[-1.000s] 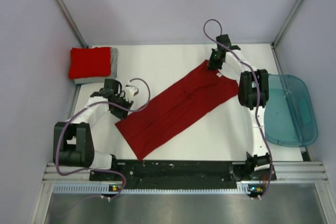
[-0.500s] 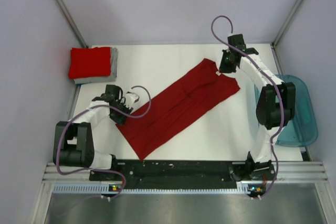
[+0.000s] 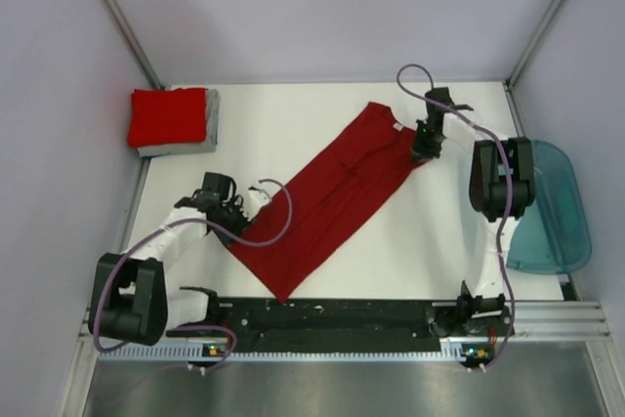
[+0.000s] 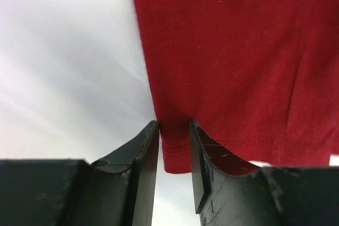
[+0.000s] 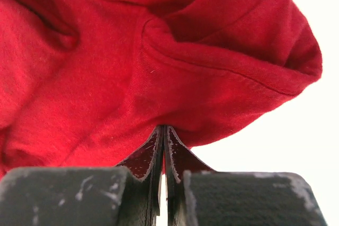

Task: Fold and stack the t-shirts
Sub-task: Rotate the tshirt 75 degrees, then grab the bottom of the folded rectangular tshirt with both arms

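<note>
The dark red t-shirt (image 3: 332, 192) lies as a long folded strip running diagonally across the white table (image 3: 293, 114). My left gripper (image 3: 237, 217) is at its lower-left hem corner. In the left wrist view the jaws (image 4: 174, 125) stand apart with that corner of the shirt (image 4: 238, 51) lying between them. My right gripper (image 3: 426, 148) is at the upper-right end, shut (image 5: 164, 128) on a bunched fold of the shirt (image 5: 159, 67). The brighter red shirt (image 3: 168, 116) lies folded on the grey shirt (image 3: 212, 116) at the back left.
The translucent teal tub (image 3: 542, 212) sits off the table's right edge beside the right arm. Metal frame posts rise at the back corners. Purple walls close in the left, back and right sides.
My right gripper moved toward the front and a little right at the shirt's upper-right end, bunching it. The strip's lower end shifted a little to the right. My left gripper moved slightly down to the hem corner.
</note>
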